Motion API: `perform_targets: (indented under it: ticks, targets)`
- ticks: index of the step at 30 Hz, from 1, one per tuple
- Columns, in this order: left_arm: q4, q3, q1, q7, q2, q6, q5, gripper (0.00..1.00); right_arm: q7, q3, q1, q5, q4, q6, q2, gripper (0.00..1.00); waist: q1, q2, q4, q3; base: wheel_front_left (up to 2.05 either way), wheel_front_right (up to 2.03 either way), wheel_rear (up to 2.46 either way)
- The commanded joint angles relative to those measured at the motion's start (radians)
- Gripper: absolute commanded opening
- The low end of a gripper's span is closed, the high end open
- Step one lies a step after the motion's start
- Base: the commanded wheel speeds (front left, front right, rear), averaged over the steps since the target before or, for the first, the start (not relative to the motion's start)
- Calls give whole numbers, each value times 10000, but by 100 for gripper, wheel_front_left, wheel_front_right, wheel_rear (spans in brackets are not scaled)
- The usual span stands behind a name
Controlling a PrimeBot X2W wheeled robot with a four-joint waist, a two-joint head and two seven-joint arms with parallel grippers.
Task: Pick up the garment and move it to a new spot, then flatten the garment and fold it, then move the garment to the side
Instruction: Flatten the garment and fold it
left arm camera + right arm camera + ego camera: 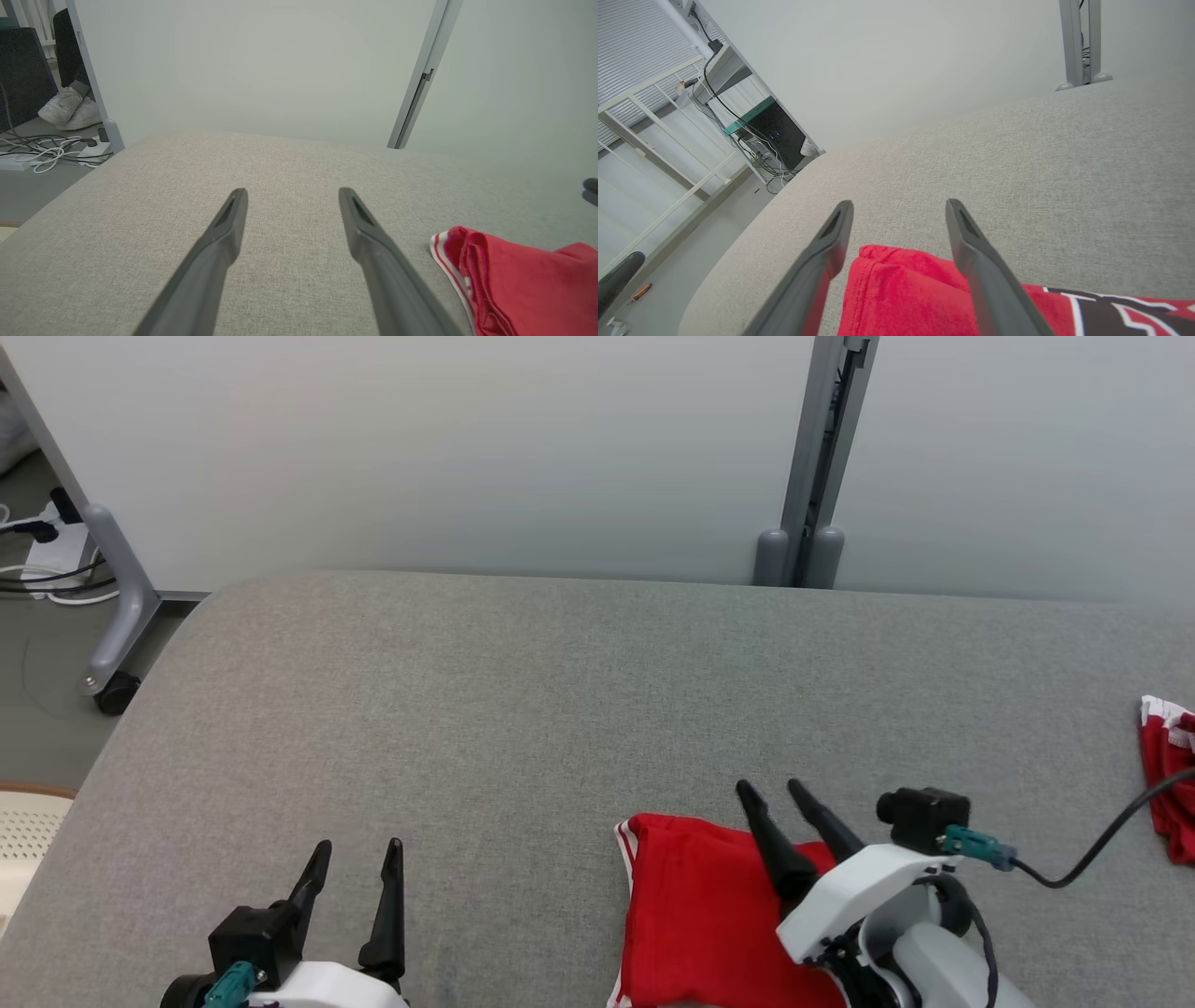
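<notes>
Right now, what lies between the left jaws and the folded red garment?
Nothing but bare grey tabletop, seen in the head view between the left gripper and the red garment.

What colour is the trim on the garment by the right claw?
White stripes on the red garment; clearest in left wrist view.

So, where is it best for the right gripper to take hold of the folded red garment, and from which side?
Probably its far folded edge. The folded red garment lies flat on the grey fabric surface, layers stacked thick there, and the right gripper hovers over it with jaws open. Come down from above, from the robot's side, pinching all layers.
</notes>
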Motion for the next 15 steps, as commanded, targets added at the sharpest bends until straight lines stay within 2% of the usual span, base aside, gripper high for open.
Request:
perform_targets:
  ticks: [1, 3, 7, 15]
  targets:
    - [-57, -14, -136, -60, 35, 5, 62, 100, -207, -429, -14, -506, 36, 2, -64, 100, 0, 0, -61, -8, 0, 0, 0]
    - [-78, -30, -138, -61, 28, 11, 74, 100, -247, -674, 44, -783, 14, 2, -88, 100, 0, 0, -86, -13, 0, 0, 0]
    - [-166, -120, -129, -64, -19, 7, 127, 100, -348, -1958, 446, -1974, -371, 2, -153, 100, 0, 0, -194, -28, 0, 0, 0]
    - [-236, -210, -51, -103, -254, 48, 200, 100, -349, -4592, 2016, -4706, -2676, 2, -96, 100, 0, 0, -420, -71, 0, 0, 0]
